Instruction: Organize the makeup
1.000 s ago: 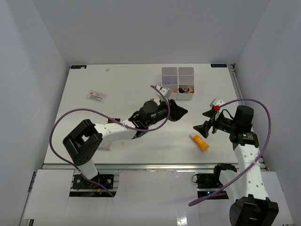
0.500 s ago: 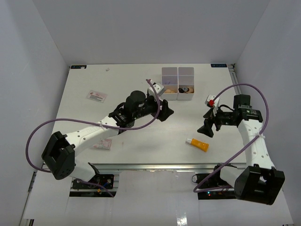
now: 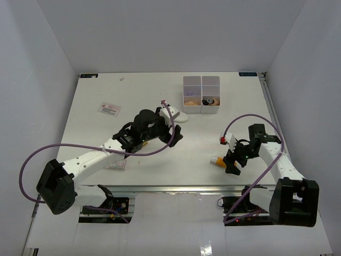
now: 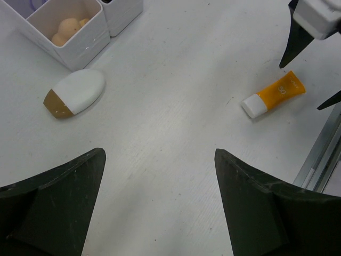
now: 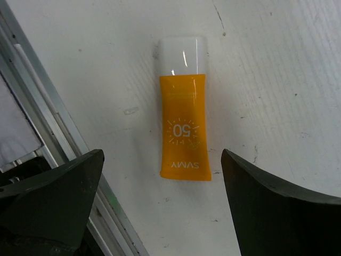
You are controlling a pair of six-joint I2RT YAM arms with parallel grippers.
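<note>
White walls box in a white table (image 3: 133,90), where a white compartment box (image 3: 201,110) stands toward the far edge. One cell holds tan egg-shaped sponges (image 4: 68,29), and a neighbouring cell shows something dark that cannot be made out. Just beside the sponge cell, on the table, lies a white oval piece (image 4: 74,93) with a brown tip. Well apart from it, near the front edge, a small orange tube (image 5: 184,122) with a white cap lies flat on its side. Its label bears a sun emblem around "50" and letters that look like "SVMY". The right fingers (image 5: 48,197) stand spread wide on either side of this tube, gripping nothing. The left fingers (image 4: 53,197) hang wide open over bare table, empty. A white card (image 3: 109,109) with red print lies far to the left, its words too small to read.
</note>
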